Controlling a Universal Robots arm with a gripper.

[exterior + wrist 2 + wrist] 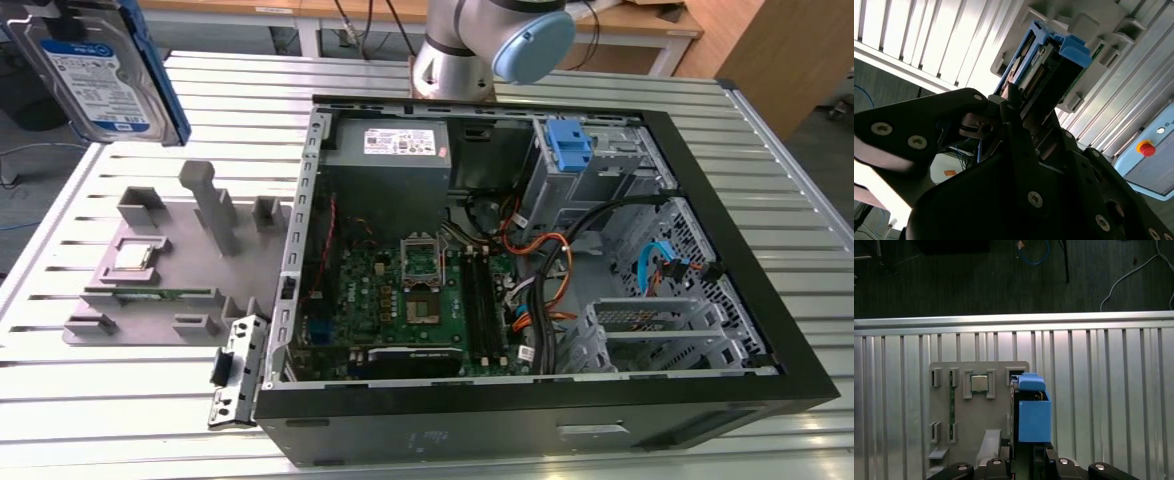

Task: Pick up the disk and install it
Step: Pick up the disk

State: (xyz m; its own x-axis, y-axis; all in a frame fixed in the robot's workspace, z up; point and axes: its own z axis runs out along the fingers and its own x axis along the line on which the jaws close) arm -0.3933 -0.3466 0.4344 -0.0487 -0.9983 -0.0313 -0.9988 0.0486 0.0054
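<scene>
The disk [100, 70], silver with a white-and-blue label and blue side rails, hangs in the air over the table at the exterior view's far left, above the grey fixture [160, 270]. In the second wrist view my gripper [1014, 100] is shut on the disk [1049, 65], with black fingers [1019, 135] clamping its sides. In the first wrist view the disk [1033, 415] stands edge-on in my gripper [1029, 452], its blue rail facing the camera, over the fixture [979, 405].
The open computer case [747, 200] lies on the slatted metal table [747, 440]. A blue bracket [570, 145] sits in its drive bay, beside a grey metal box [400, 145]. The fixture holds a chip [979, 383] and a memory stick [952, 400]. The arm's base [487, 45] stands behind the case.
</scene>
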